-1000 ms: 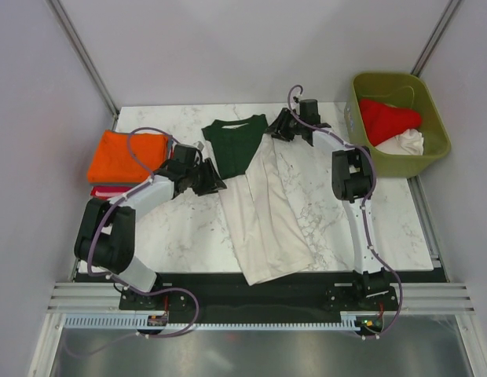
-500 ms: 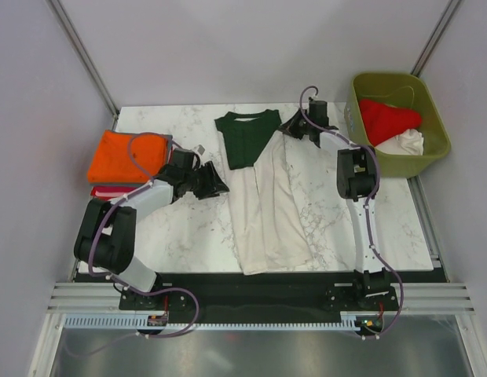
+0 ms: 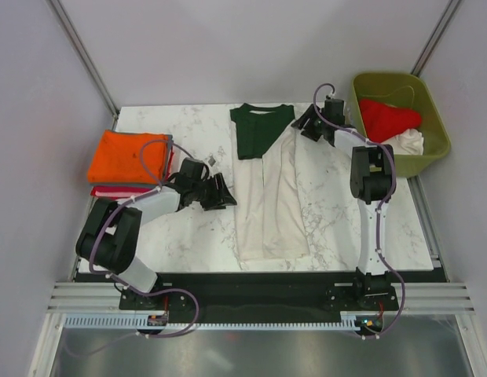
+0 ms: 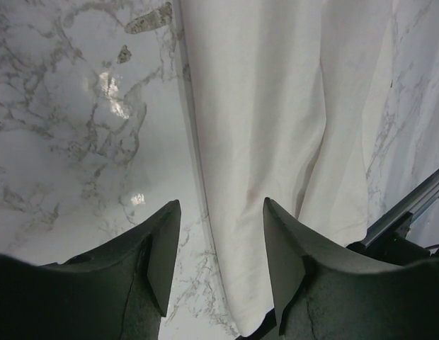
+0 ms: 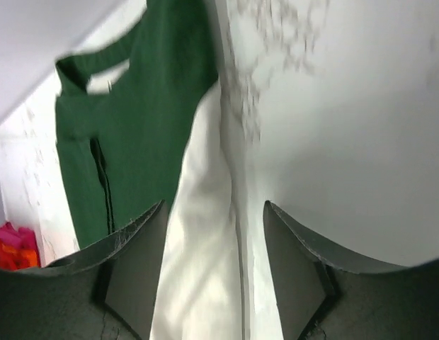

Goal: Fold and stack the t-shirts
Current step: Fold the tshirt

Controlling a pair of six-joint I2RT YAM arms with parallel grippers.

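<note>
The cream t-shirt (image 3: 269,206) with dark green collar and sleeves lies folded into a long strip down the table's middle, green end (image 3: 259,129) at the far side. My left gripper (image 3: 225,196) is open, low at the strip's left edge; the left wrist view (image 4: 219,258) shows the cream cloth (image 4: 276,106) lying flat under and beyond the jaws. My right gripper (image 3: 301,127) is open at the strip's far right side, by the green part; the right wrist view (image 5: 212,265) shows cream cloth (image 5: 205,177) under the jaws and green cloth (image 5: 149,106) beyond.
A folded orange t-shirt (image 3: 129,155) lies on a red one (image 3: 108,191) at the table's left edge. The olive-green bin (image 3: 433,118) at the far right holds a red t-shirt (image 3: 389,118) and a white one (image 3: 406,143). The table's black front rail (image 3: 259,279) lies on the near side of the shirt's hem.
The shirt has swung from slanted to straight and shifted right. Both grippers have moved right with it, the right one toward the bin.
</note>
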